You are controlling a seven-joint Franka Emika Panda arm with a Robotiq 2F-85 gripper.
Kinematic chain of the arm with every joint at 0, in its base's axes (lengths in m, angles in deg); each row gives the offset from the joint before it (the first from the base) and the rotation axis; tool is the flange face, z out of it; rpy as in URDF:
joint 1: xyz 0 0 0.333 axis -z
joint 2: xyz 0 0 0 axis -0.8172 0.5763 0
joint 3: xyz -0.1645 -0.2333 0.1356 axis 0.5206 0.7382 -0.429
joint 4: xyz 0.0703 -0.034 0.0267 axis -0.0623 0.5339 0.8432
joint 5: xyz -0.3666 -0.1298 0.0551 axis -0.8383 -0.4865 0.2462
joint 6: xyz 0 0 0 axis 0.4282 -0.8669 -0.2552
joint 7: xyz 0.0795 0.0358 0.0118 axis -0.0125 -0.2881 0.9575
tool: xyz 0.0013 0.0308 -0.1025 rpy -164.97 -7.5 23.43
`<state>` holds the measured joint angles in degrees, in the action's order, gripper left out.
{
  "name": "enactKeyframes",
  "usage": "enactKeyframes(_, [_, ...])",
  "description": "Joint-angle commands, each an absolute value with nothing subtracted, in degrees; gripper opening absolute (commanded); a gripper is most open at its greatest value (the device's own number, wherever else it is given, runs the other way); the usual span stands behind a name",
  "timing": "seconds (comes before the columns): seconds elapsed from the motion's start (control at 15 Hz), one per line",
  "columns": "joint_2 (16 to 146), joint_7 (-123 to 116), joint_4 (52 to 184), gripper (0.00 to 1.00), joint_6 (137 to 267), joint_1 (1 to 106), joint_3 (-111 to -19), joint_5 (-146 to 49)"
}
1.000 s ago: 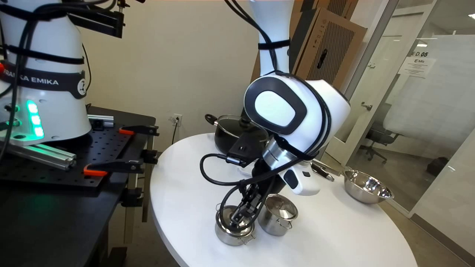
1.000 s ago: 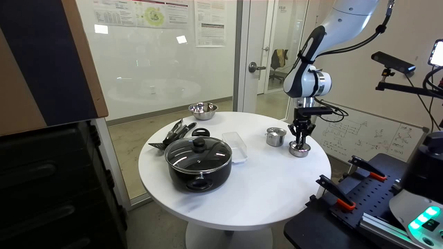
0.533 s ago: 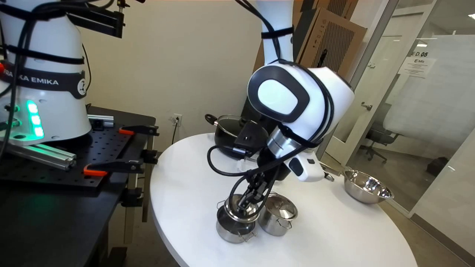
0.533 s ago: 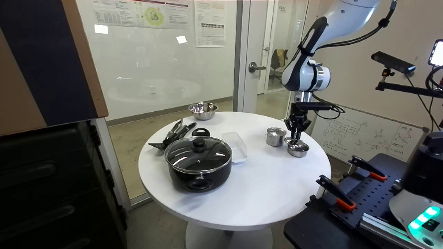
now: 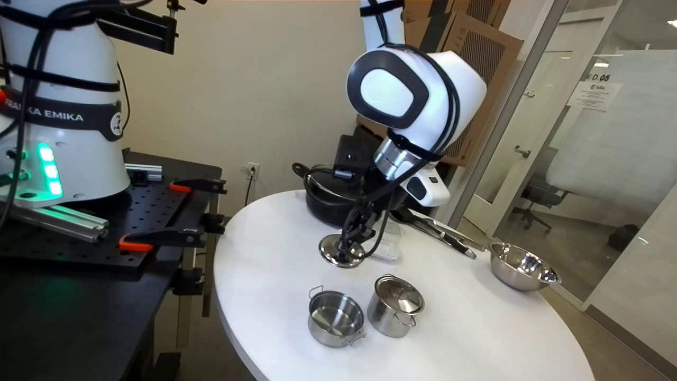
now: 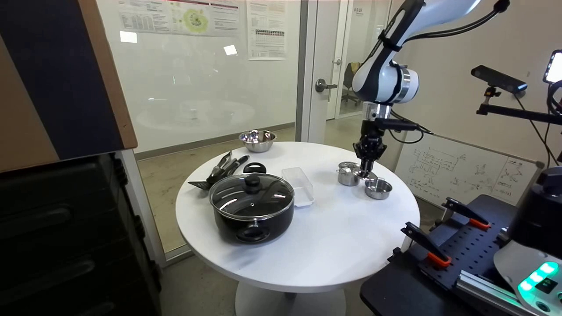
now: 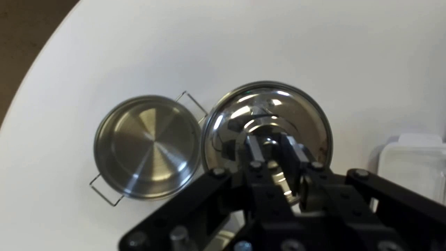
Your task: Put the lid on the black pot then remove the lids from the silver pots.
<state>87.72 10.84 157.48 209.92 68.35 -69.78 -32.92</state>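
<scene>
Black gripper (image 7: 269,140), fingers (image 7: 292,152) pinched at centre of small round steel lid (image 7: 263,111), holds it above round white table (image 5: 465,338); short cylindrical steel pot (image 5: 329,333) sits uncovered.

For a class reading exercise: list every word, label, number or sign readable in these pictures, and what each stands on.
"FRANKA EMIKA", partly covered by a cable: dark band on the robot base.
"D.05", preceding mark unclear: glass panel.
"Mila", apparently: pale sheet on the glass panel; smaller lines unreadable.
Too small or blurred: posters, whiteboard handwriting, small distant sign, cardboard box markings.
</scene>
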Motion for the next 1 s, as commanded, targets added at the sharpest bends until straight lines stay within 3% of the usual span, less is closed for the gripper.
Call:
enactKeyframes(0.0, [89.25, 8.69, 160.29, 0.05, 210.93, 63.73, -68.48, -36.7])
enactKeyframes(0.8, [99.57, -0.51, 160.65, 0.05, 217.08, 56.32, -62.82, -47.8])
enactKeyframes(0.87, [100.05, -0.71, 160.61, 0.44, 217.44, 56.16, -62.66, -48.04])
enactKeyframes(0.93, [100.27, -0.35, 160.72, 0.46, 217.92, 56.33, -62.92, -47.81])
